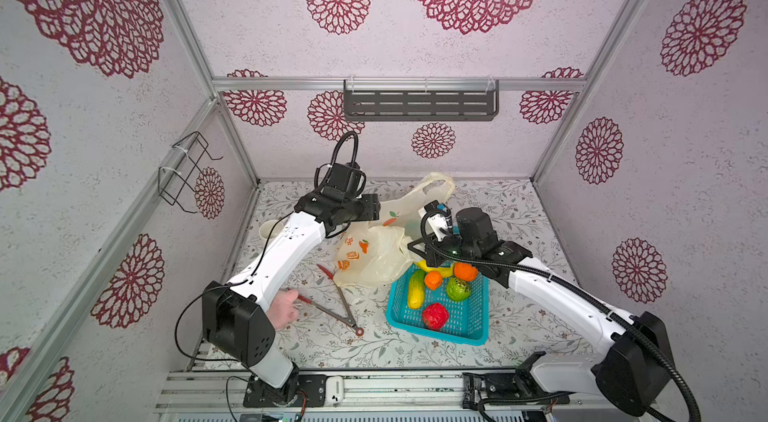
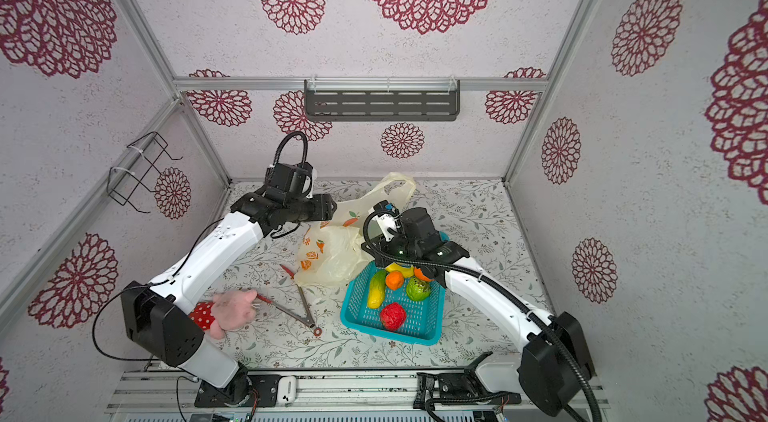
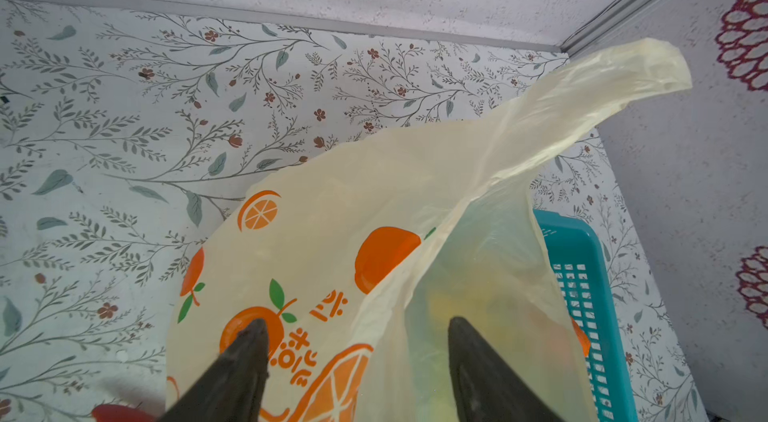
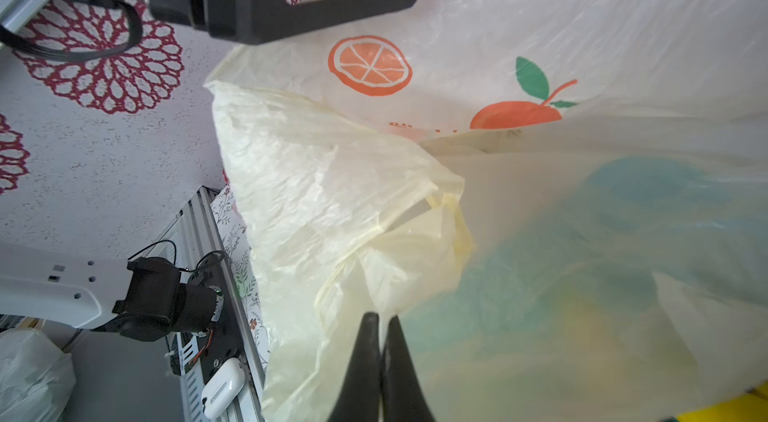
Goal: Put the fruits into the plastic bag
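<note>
The plastic bag (image 1: 374, 258) lies crumpled in mid-table, one loop handle (image 1: 436, 187) raised toward the back wall. My left gripper (image 3: 356, 321) is open, its two fingers astride the bag's printed edge (image 3: 386, 274). My right gripper (image 4: 381, 317) is shut on a fold of the bag's film beside the basket. The fruits sit in the turquoise basket (image 1: 436, 337): a red ball (image 1: 435, 315), a green ball (image 1: 458, 289), two orange pieces (image 1: 433, 279) (image 1: 465, 271) and a yellow long piece (image 1: 416, 289). A banana (image 1: 438, 270) is half hidden under the right wrist.
Metal tongs with red tips (image 1: 336, 303) lie left of the basket. A pink plush toy (image 2: 235, 308) sits by the left arm's elbow, and a white cup (image 1: 270, 229) is behind that arm. An earbud case (image 1: 334, 388) rests on the front rail.
</note>
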`<state>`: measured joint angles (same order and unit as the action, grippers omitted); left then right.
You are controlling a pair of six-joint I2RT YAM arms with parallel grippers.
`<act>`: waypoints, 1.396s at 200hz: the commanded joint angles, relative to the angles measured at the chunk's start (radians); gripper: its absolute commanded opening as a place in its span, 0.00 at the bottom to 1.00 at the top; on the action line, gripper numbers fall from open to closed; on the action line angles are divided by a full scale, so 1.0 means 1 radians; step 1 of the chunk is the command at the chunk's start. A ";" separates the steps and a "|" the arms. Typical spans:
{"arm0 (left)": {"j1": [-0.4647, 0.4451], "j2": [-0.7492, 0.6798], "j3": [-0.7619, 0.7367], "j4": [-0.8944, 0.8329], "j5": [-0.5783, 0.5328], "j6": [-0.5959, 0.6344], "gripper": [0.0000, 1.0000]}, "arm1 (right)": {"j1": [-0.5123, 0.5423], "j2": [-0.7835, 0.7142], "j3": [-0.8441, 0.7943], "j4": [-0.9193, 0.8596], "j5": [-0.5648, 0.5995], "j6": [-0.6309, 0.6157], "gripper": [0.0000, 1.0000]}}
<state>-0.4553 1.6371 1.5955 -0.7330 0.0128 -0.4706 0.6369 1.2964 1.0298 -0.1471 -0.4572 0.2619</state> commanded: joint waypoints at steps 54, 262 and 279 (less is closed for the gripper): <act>-0.017 0.062 0.029 -0.096 0.118 0.031 0.30 | 0.006 -0.041 -0.016 0.021 0.058 -0.021 0.00; -0.116 -0.312 -0.483 0.567 0.070 0.009 0.00 | -0.091 -0.354 -0.270 0.089 0.561 0.200 0.75; -0.115 -0.304 -0.482 0.564 0.043 -0.008 0.00 | -0.102 -0.308 -0.250 0.054 0.567 0.240 0.76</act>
<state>-0.5709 1.3338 1.1187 -0.2192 0.0921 -0.4747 0.5461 0.9478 0.7261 -0.0593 0.1928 0.4500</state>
